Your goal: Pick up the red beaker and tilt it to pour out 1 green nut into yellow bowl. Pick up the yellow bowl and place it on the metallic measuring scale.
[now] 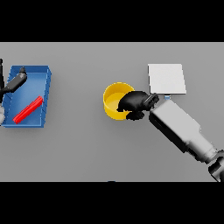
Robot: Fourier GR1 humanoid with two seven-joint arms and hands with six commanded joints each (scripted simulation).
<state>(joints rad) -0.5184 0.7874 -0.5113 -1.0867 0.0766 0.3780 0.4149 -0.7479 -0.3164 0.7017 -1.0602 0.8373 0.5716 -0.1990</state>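
The yellow bowl point(114, 101) stands on the grey table near the middle. My right hand point(136, 102) is at its right rim, fingers curled over the edge into the bowl and thumb under the outer wall. Its dark fingers hide part of the bowl's inside, and no green nut shows. The metallic measuring scale point(166, 78) lies flat just right of the bowl, behind my right forearm. The red beaker point(28, 109) lies on its side in the blue bin point(46, 94) at far left. My left hand point(18, 80) hovers over the bin's back corner, fingers straight, above the beaker and apart from it.
The blue bin's walls enclose the red beaker. My right forearm point(181, 128) slants from the lower right across the table up to the bowl, passing the scale's front edge.
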